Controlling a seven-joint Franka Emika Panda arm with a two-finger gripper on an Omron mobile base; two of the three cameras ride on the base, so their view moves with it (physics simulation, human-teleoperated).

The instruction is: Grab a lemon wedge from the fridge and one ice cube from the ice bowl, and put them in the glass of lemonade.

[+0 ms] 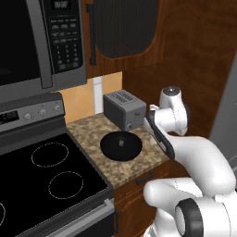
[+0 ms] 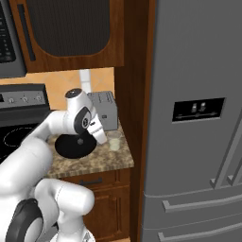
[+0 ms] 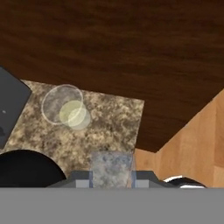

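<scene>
Hand view: my gripper [image 3: 111, 175] pinches a pale translucent ice cube [image 3: 111, 168]; short clear glass of lemonade [image 3: 70, 110] sits ahead-left, near the counter's back edge.

Legible text: none | microwave [image 1: 44, 41] keypad: markings blurred, unreadable | fridge [image 2: 198, 118] dispenser panel: icons too small to read

Speckled granite counter [image 1: 134, 166], matt black dish [image 1: 121, 146] beside brushed-metal toaster [image 1: 124, 110], clear glass [image 3: 65, 107], wood cabinets [image 2: 101, 198], steel fridge [image 2: 189, 56]
</scene>
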